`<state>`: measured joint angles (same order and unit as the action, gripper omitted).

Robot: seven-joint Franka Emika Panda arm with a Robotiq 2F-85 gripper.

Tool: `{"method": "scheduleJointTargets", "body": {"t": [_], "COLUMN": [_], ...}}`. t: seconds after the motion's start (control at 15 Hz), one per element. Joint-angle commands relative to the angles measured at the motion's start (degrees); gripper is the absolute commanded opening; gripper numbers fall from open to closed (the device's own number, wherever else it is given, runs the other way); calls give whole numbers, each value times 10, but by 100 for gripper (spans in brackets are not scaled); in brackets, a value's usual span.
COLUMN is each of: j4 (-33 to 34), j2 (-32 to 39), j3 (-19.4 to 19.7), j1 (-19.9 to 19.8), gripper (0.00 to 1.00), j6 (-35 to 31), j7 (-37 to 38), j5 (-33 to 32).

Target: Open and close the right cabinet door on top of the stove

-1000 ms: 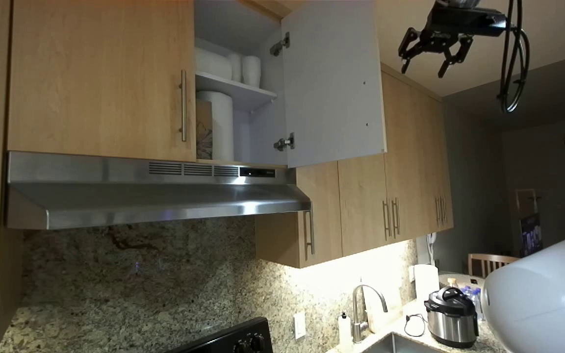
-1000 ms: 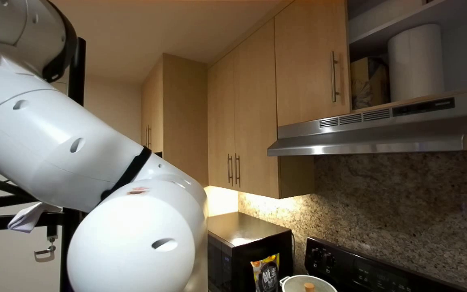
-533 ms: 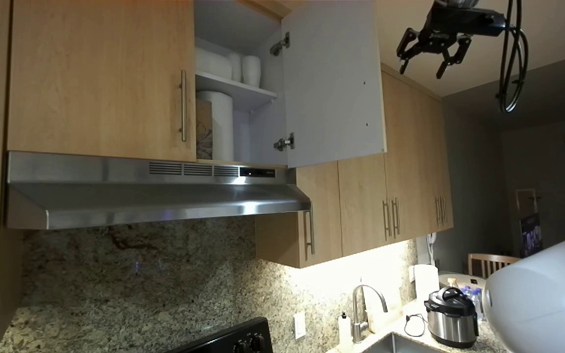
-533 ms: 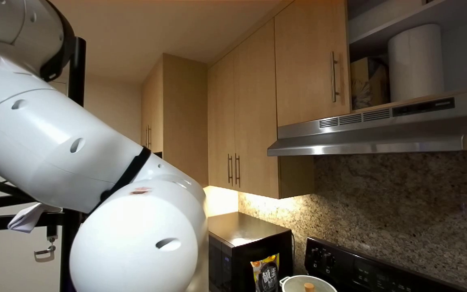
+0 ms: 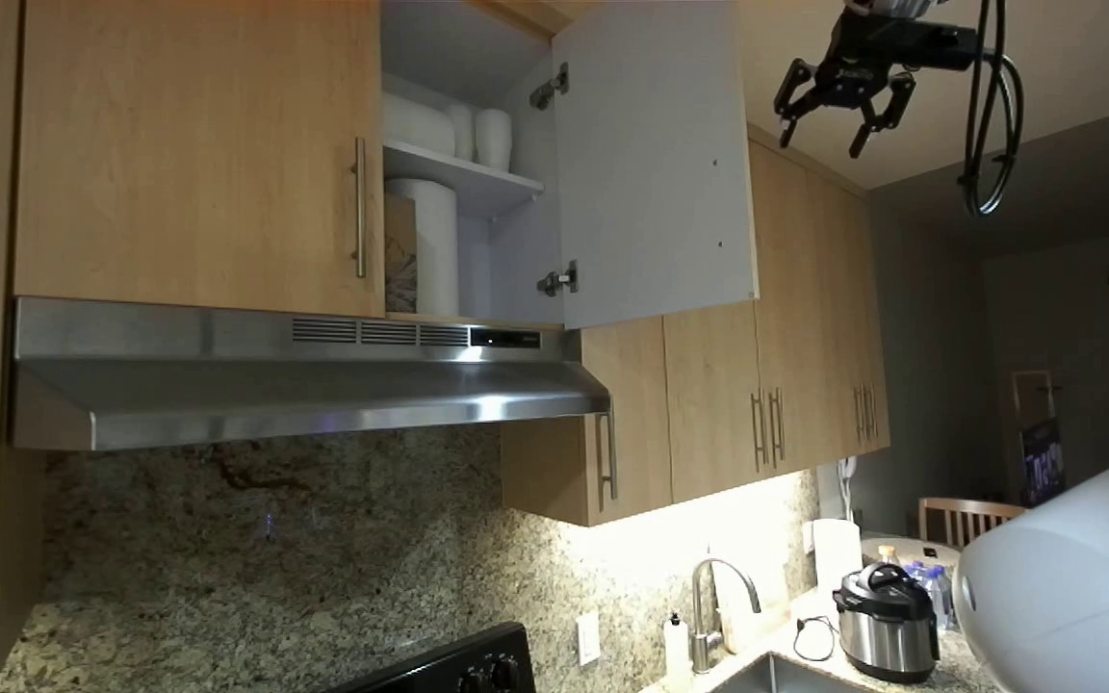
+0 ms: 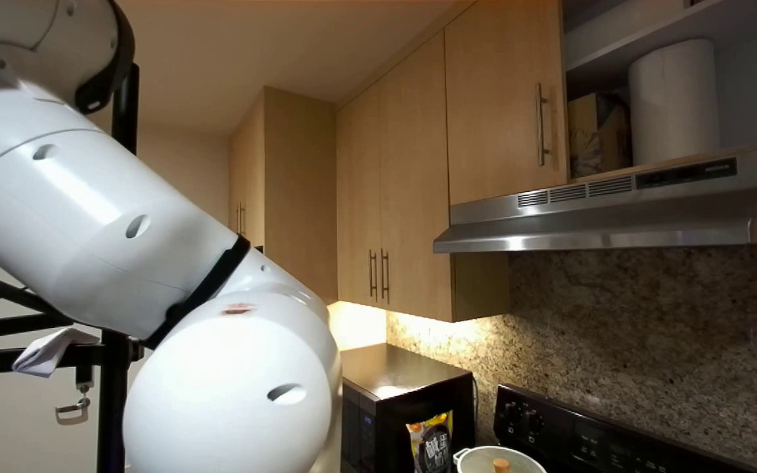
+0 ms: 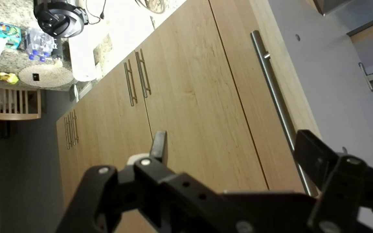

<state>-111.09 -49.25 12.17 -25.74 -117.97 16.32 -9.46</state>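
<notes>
Pale kitchen cupboards filled the background, and before them, at the upper right of an exterior view, the hand hung spread apart, grasping nothing. Over the past second it had slid slightly left in that frame. Right of centre in the wrist view, a steel handle ran behind one fingertip; whether they touched could not be told. It belonged to the right cabinet door, which had not budged: swung well out at top centre, whitish inside showing, over the right end of the hood, with the black stove lower down. Opening looked done, so the shift probably meant lining up to push it closed.
</notes>
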Motion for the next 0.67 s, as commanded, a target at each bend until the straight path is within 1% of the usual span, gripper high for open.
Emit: {"method": "scheduleJointTargets", "body": {"t": [0.0,0.33,0.6], "j4": [47,72,101], "j2": [51,93,131], "j3": [7,18,34], "j1": [4,25,41], "gripper": [100,100,100], "j6": [1,-9,3], "j7": [18,3,-5], "j5": [3,14,23]}}
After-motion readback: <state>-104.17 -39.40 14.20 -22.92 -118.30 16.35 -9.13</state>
